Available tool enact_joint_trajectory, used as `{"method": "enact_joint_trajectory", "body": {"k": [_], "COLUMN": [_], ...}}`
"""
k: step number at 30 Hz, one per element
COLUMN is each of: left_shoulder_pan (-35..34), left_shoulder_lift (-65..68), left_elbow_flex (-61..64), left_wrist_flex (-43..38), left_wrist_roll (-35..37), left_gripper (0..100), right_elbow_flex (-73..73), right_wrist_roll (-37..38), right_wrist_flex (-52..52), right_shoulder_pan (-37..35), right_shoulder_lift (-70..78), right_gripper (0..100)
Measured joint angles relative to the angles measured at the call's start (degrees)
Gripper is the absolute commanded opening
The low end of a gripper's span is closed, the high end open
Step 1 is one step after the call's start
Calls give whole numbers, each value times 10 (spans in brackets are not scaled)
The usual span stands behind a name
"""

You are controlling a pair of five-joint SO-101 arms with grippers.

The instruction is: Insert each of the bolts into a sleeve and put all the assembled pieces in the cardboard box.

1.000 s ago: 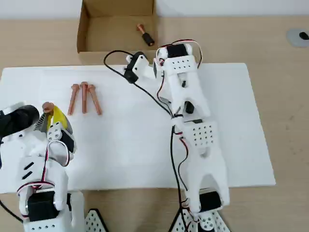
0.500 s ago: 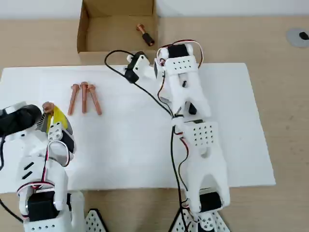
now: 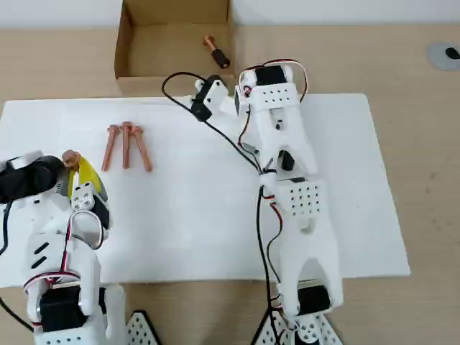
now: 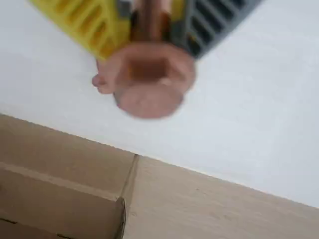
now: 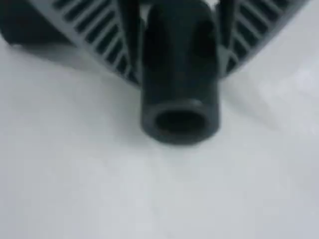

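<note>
**Right now, both arms are holding parts**

The left tool [image 3: 72,167] is sitting over the near-left part of the white sheet [image 3: 180,208] that is covering the tabletop [image 3: 420,122]. Its yellow and grey fingers are pinching a copper-coloured bolt [image 4: 148,82] by the shank, and the bolt's head is sticking out beyond the fingertips, pointing toward the far side.

The right tool [image 5: 179,74] is reaching out at the end of its arm to the far edge of the sheet, just near the cardboard box [image 3: 123,50]. It is clamping a black sleeve [image 5: 179,117] between its 2 grey fingers, and the sleeve's open bore is facing out past the fingertips, above the sheet.

3 loose bolts [image 3: 126,144] are lying close together on the sheet, left of the middle, heads toward the far side, a little beyond the left tool.

The cardboard box is standing open on the tabletop at the far side, with its near wall just beyond the sheet's far edge. 1 assembled piece [image 3: 215,52], a bolt seated in a black sleeve, is lying inside the box by its right wall.
</note>
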Motion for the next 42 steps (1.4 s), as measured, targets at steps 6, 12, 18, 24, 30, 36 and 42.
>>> {"method": "enact_joint_trajectory", "body": {"k": [6, 12, 18, 24, 30, 36, 42], "left_shoulder_pan": [0, 0, 0, 5, 110, 171, 229], "left_shoulder_lift": [0, 0, 0, -1, -1, -2, -3], "left_elbow_flex": [0, 0, -1, -55, -106, -143, -169], "left_wrist_flex": [0, 0, 0, 1, 1, 2, 2], "left_wrist_roll": [-30, -33, -33, -42, -137, -190, -191], "left_gripper": [7, 7, 7, 7, 7, 6, 6], "right_elbow_flex": [-4, -9, -11, -15, 25, 185, 389], "right_wrist_roll": [-50, -118, -205, -228, -231, -231, -232], "right_wrist_flex": [9, 9, 9, 10, 10, 10, 10], "right_shoulder_pan": [-1, -1, -1, -1, 40, 143, 156], "right_shoulder_lift": [-41, -189, -385, -614, -795, -955, -1148], "right_gripper": [10, 10, 10, 10, 10, 10, 10]}}
